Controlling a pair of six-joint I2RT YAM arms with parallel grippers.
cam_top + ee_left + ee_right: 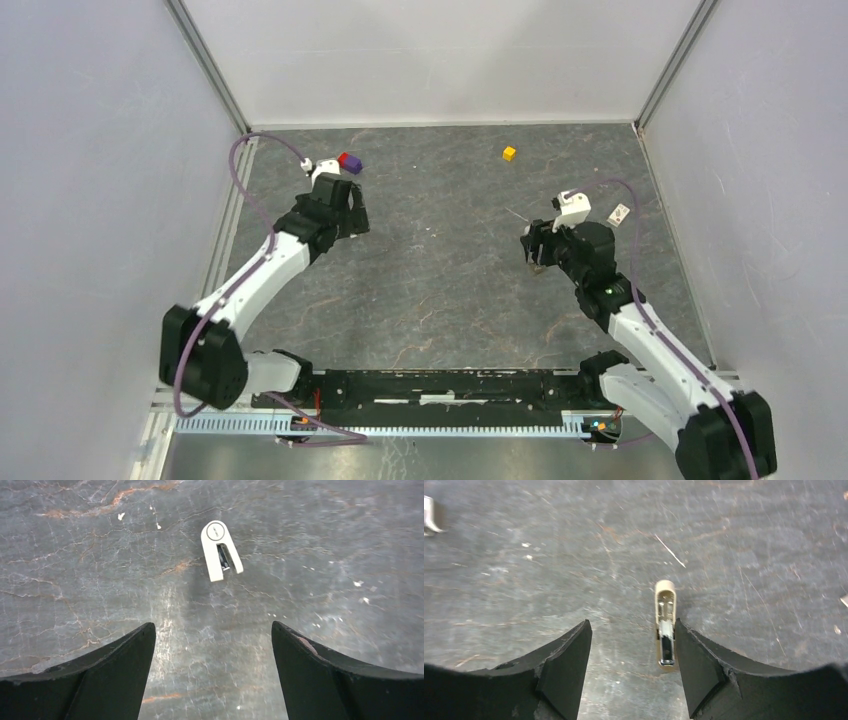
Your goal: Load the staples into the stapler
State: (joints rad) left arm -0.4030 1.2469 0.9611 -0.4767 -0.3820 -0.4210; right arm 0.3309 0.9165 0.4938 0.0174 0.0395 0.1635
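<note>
Your left gripper (213, 625) has its fingers spread wide with nothing between them, only bare table (75, 580). Ahead of those fingers, well clear of both, you have the stapler (212, 555). It is small and white and lies flat on the dark marbled surface, its round hinged end pointing away from the gripper. Its two arms splay back toward the gripper with dark metal showing between them.

Your right gripper (631, 622) is also parted and grips nothing. A small tan slotted piece (666, 630) with bright metal in its channel lies lengthwise in the gap. It sits hard by the finger on the right of the wrist view, though you cannot tell whether the two touch. The other finger stands well apart from it. Just beyond the piece a thin pale sliver (669, 551) rests on the table.

From the overhead camera, a purple cube (354, 166) and a red cube (344, 157) sit together just past your left wrist. A yellow cube (509, 153) sits alone near the back wall, and a small white flat item (619, 213) lies just beside your right wrist.
</note>
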